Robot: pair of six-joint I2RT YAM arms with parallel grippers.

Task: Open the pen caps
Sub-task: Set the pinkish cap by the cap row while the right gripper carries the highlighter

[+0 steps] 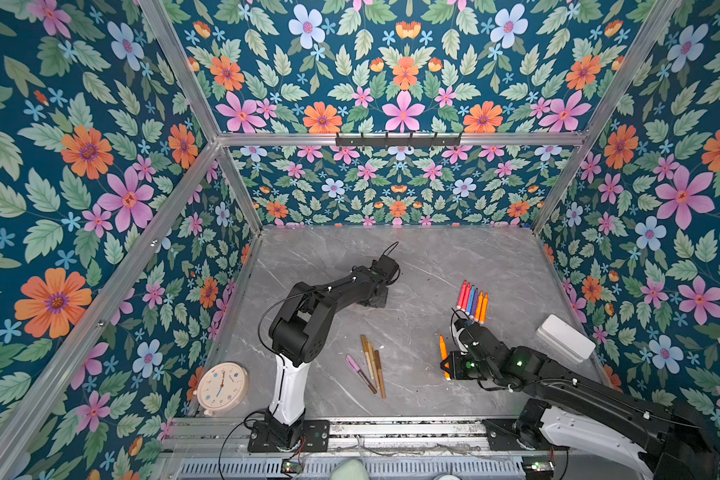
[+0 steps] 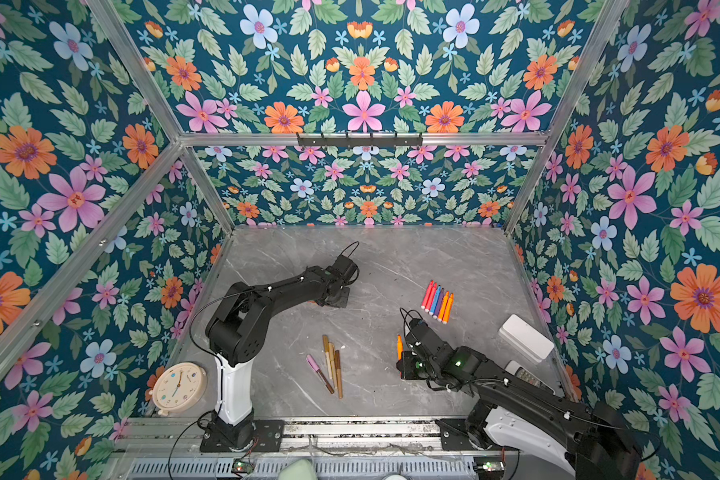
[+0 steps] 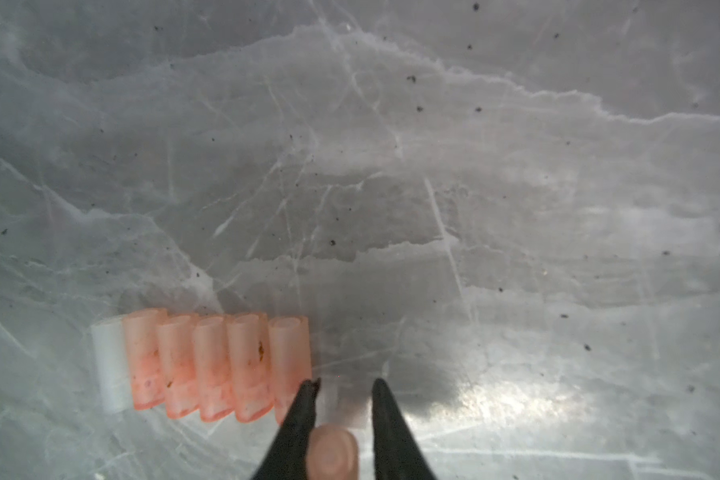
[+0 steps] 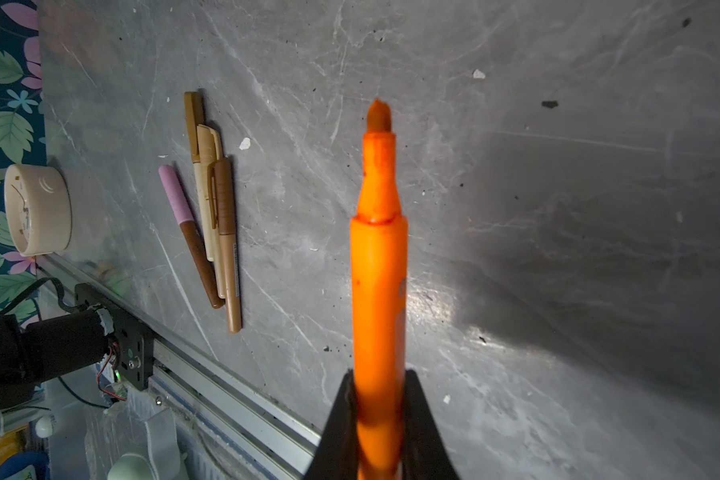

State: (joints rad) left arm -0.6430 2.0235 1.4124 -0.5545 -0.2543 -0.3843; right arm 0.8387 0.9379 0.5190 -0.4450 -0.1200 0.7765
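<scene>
Near right, our right hand (image 4: pixel 379 374) is clamped on the uncapped orange pen (image 4: pixel 378 270). Farther off, mid-bench (image 1: pixel 412 266), our left hand (image 3: pixel 346 380) hangs, jaws apart around a loose cap (image 3: pixel 333 453), near the row of pen caps (image 3: pixel 213 365). We should lift straight up, sparing the row. Only the left wrist view shows it.

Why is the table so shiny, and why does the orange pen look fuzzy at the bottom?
Right wrist view: light glares off the table beside the orange pen, whose near end sits too close to focus. Left wrist view: more glare, and the nearest cap blurs.
</scene>
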